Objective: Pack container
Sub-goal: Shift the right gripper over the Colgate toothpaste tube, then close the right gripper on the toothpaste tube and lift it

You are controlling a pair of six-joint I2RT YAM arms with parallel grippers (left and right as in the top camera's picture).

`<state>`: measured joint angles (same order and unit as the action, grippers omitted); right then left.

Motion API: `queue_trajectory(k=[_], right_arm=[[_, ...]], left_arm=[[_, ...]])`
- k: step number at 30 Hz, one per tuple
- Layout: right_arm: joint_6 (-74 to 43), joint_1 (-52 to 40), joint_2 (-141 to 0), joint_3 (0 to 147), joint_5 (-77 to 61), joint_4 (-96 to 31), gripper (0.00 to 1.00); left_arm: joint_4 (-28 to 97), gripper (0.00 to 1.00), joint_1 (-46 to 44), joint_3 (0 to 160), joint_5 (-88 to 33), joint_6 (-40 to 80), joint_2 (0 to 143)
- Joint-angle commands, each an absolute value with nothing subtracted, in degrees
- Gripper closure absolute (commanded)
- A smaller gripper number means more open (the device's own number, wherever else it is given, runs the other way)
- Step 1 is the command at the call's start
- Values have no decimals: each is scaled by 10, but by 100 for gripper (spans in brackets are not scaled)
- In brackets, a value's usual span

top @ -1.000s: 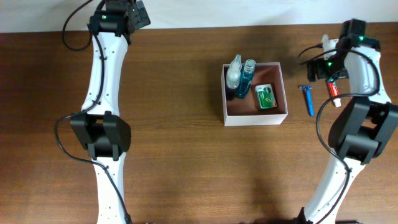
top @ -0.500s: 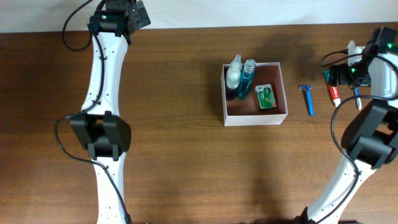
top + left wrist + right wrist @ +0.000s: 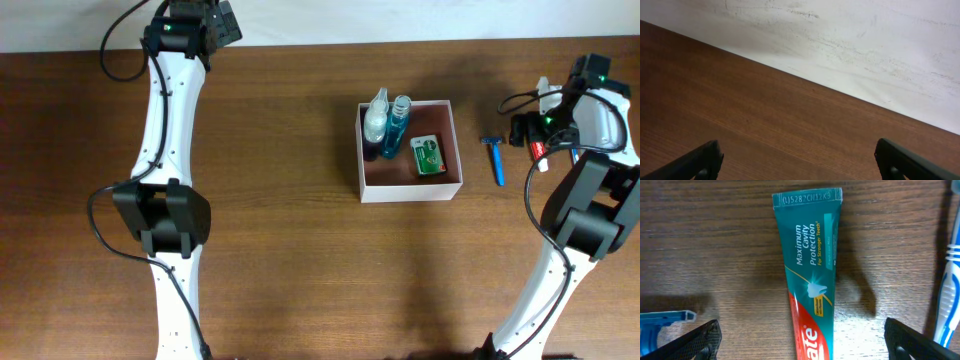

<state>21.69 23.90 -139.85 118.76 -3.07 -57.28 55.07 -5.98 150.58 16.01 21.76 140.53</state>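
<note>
The container is seen right of centre in the overhead frame. The left gripper is held released at upper left; the right gripper is spread, empty, above the toothpaste tube.

Prob. a robot lab: 2 arms on wood table, plain white wall.

Overhead straight down over table; right wrist close above toothpaste; left wrist facing wall.
</note>
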Motion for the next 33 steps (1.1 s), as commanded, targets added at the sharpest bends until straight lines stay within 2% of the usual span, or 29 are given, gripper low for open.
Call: queue_trajectory(k=[1,9,17,25,33], right_arm=[[223,237,-1413,1189,-38,-572,2],[223,238,-1428,1189,-38,-572,4],[222,240,-1435,1189,-24,-572,23],[221,241,-1435,1189,-17,-574,54],[189,240,-1435,1189,-17,-582,64]], left_arm=[[550,1,-58,1510,158,223,1408],[550,1,-58,1510,158,223,1408],[550,1,-58,1510,158,223,1408],[550,1,-58,1510,158,223,1408],[550,1,-58,1510,158,223,1408]])
